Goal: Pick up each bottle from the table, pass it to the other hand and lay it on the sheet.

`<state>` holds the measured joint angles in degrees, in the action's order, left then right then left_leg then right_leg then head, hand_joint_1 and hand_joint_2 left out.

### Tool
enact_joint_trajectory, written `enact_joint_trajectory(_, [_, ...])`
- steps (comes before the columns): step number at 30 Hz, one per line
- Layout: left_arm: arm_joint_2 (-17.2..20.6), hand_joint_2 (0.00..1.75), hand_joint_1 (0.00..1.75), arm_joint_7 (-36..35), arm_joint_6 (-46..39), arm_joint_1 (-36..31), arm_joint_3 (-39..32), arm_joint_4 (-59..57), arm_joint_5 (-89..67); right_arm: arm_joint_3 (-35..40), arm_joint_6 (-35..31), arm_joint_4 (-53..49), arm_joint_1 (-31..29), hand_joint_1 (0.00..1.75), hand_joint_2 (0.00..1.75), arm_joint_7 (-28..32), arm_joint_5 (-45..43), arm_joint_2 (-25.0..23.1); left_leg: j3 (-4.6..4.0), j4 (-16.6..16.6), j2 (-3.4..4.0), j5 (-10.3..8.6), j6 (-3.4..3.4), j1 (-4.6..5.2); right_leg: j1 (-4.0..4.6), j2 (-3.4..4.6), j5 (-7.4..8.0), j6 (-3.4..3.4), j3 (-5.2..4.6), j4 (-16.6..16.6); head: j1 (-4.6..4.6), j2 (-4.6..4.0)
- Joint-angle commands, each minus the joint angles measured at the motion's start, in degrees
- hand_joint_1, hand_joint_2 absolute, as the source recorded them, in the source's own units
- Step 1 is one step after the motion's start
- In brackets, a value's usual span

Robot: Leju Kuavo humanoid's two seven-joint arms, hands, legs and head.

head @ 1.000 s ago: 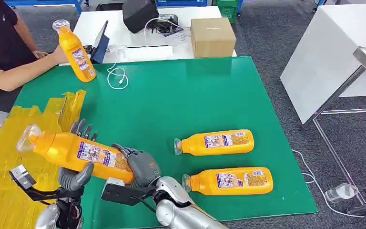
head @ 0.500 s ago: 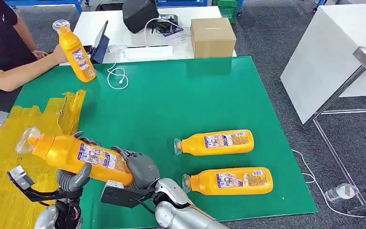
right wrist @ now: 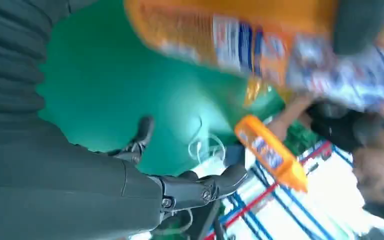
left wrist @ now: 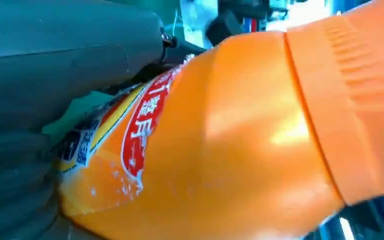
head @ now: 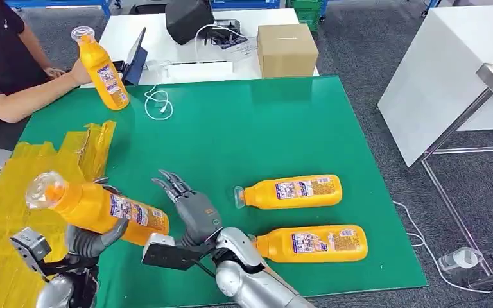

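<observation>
Held bottle (head: 96, 206): lying sideways in the left hand (head: 88, 239), cap pointing far-left, hanging over the near-left table edge where green mat (head: 244, 128) meets yellow sheet (head: 13, 212). Left hand is grasping the bottle's body from beneath. Right hand (head: 189, 208) is hovering just right of the bottle's base, fingers spread, holding nothing. Judgement: handover looks complete; the left hand should be carrying the bottle leftward, level, and lowering it flat onto the sheet before letting go, or it may roll. Two bottles (head: 290, 191) (head: 311, 243) are waiting on the mat at right.
</observation>
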<state>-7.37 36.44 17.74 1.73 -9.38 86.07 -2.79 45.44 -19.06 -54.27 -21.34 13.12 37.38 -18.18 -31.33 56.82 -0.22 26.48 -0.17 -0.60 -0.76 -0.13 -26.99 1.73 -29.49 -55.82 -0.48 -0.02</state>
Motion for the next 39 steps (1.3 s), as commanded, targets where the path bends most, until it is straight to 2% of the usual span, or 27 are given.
enact_joint_trajectory(1, [3.4,1.75,1.75,3.6,-17.4,1.8,-3.9,5.9,-17.5,-7.8,-0.9,-27.8,6.2,0.0,0.0,3.5,-0.4,9.4,-0.04,0.1,-0.04,0.04,0.04,-0.09,0.1,-0.06,-0.01,-0.04,0.04,0.0,0.02,0.0])
enact_joint_trajectory(3, [4.0,1.75,1.75,3.6,-17.5,2.4,-3.9,6.3,-16.9,-8.1,0.3,-30.4,6.9,0.0,0.0,3.1,-0.8,10.4,-0.05,0.0,-0.09,0.0,0.03,-0.01,0.04,-0.11,-0.01,-0.02,0.02,0.0,0.02,0.0])
enact_joint_trajectory(7, [4.9,1.75,1.75,3.6,-25.4,3.7,-3.8,7.5,-24.9,-8.2,0.3,-32.1,7.7,0.0,0.0,3.3,-0.2,10.9,-0.01,0.0,-0.06,0.03,0.02,-0.02,0.05,-0.06,-0.01,-0.04,0.07,0.1,0.04,0.0])
enact_joint_trajectory(8, [5.5,1.75,1.75,3.6,-27.4,4.1,-3.1,7.5,-26.3,-8.2,0.2,-32.4,7.9,0.0,1.75,3.4,-0.2,11.0,0.02,0.0,-0.04,0.04,0.03,-0.04,0.08,-0.05,-0.01,-0.06,0.09,0.1,0.02,0.0])
enact_joint_trajectory(10, [6.6,1.75,1.75,2.9,-37.6,5.9,-2.5,5.7,-41.9,-8.6,1.3,-34.3,9.2,0.0,1.75,6.0,-5.0,11.2,0.0,0.0,-0.06,0.03,0.02,-0.02,0.05,-0.06,-0.01,-0.05,0.06,0.1,0.02,0.0])
enact_joint_trajectory(15, [7.5,1.75,1.75,-0.2,-43.9,6.1,-0.3,-4.1,-57.3,-7.4,1.9,-33.9,8.0,0.0,1.75,7.2,-8.1,11.3,0.12,-0.1,-0.04,0.03,0.04,-0.01,0.04,-0.05,0.0,-0.06,0.17,0.2,0.02,0.0])
enact_joint_trajectory(17, [8.7,1.75,1.75,-6.5,-50.6,5.1,2.9,-11.9,-71.9,-6.7,2.3,-32.6,6.2,0.0,1.75,7.1,-8.8,10.9,0.15,-0.2,-0.03,-0.03,0.04,0.09,-0.08,-0.03,0.01,-0.03,0.11,0.1,0.04,0.0])
enact_joint_trajectory(22, [11.3,1.75,1.75,-13.6,-45.3,-1.3,18.2,-35.5,-80.2,-6.4,2.9,-31.2,4.2,0.0,1.75,6.9,-10.3,9.7,0.21,-0.2,-0.21,-0.11,0.05,0.15,-0.12,-0.21,0.02,-0.03,0.21,0.2,0.02,0.0])
enact_joint_trajectory(26, [14.2,1.75,1.75,-15.9,-42.8,-3.4,23.3,-41.9,-79.2,-6.0,3.0,-31.0,4.0,0.0,1.75,6.7,-10.4,9.7,0.22,-0.1,-0.11,-0.07,0.03,0.12,-0.07,-0.13,0.03,-0.05,0.25,0.1,0.09,0.0])
enact_joint_trajectory(27, [14.4,1.75,0.0,-16.2,-43.0,-3.5,22.8,-42.2,-78.1,-6.0,3.0,-30.8,3.9,0.0,1.75,6.6,-10.4,9.7,0.46,-0.3,-0.07,-0.1,0.03,0.13,-0.06,-0.09,0.08,-0.09,0.5,0.3,-0.04,0.0])
enact_joint_trajectory(28, [14.5,1.75,0.0,-17.3,-44.2,-3.7,23.1,-42.1,-78.6,-6.0,3.1,-30.8,3.9,0.0,1.75,6.5,-10.4,9.7,0.58,-0.2,-0.41,-0.05,0.04,0.32,-0.27,-0.43,-0.03,-0.01,0.7,0.1,0.04,0.0])
enact_joint_trajectory(29, [14.4,1.75,0.0,-17.3,-44.2,-3.8,23.1,-42.1,-78.6,-6.0,3.1,-30.7,3.9,0.0,1.75,6.5,-10.4,9.7,0.63,-0.3,-0.28,-0.1,0.01,0.26,-0.19,-0.32,0.08,-0.08,0.72,0.2,-0.05,0.0])
enact_joint_trajectory(30, [14.4,0.0,0.0,-17.9,-44.0,-3.6,23.2,-41.2,-78.3,-6.0,3.2,-30.8,4.1,0.0,1.75,6.3,-10.2,9.9,0.78,-0.3,-0.32,-0.06,0.04,0.3,-0.21,-0.33,0.06,-0.07,0.9,0.2,0.0,0.0])
enact_joint_trajectory(31, [14.7,0.0,0.0,-18.3,-43.8,-3.2,23.4,-40.1,-78.0,-6.0,3.3,-30.9,4.3,0.0,1.75,6.2,-10.0,10.0,0.92,-0.3,-0.52,-0.04,0.07,0.38,-0.29,-0.54,-0.11,0.09,1.17,0.1,-0.07,0.0])
enact_joint_trajectory(32, [14.9,0.0,0.0,-18.5,-43.8,-2.8,23.1,-39.0,-77.3,-6.0,3.3,-30.9,4.4,0.0,1.75,6.2,-9.9,10.2,0.92,-0.3,-0.5,-0.1,0.1,0.32,-0.23,-0.49,-0.02,0.04,1.16,0.2,0.0,0.0])
enact_joint_trajectory(34, [15.1,0.0,0.0,-18.5,-43.8,-2.7,23.0,-38.7,-77.1,-6.1,3.2,-31.0,4.5,0.0,1.75,6.2,-9.9,10.2,1.34,-0.1,-0.94,0.47,0.25,0.36,-0.27,-0.93,-0.59,0.04,1.17,0.0,0.02,0.0])
enact_joint_trajectory(35, [15.1,0.0,0.0,-18.5,-43.8,-2.7,23.0,-38.7,-77.1,-6.1,3.2,-31.0,4.5,0.0,1.75,6.2,-9.9,10.2,0.84,-0.1,-0.7,0.48,0.21,0.33,-0.24,-0.66,-0.47,-0.11,0.55,0.0,0.0,0.0])
enact_joint_trajectory(38, [15.7,0.0,0.0,-18.7,-43.5,-2.0,22.3,-36.5,-76.4,-6.2,3.2,-31.2,4.8,0.0,1.75,6.1,-9.6,10.5,1.71,-0.1,-0.88,0.54,0.19,0.39,-0.29,-0.87,-0.8,0.01,1.5,-0.1,0.0,0.0])
enact_joint_trajectory(39, [16.0,0.0,0.0,-18.7,-43.5,-1.9,22.1,-35.8,-76.2,-6.3,3.1,-31.3,4.9,0.0,1.75,6.1,-9.5,10.6,1.28,-0.1,-0.62,0.07,0.18,0.36,-0.26,-0.64,-0.35,-0.07,0.99,-0.1,0.0,0.0])
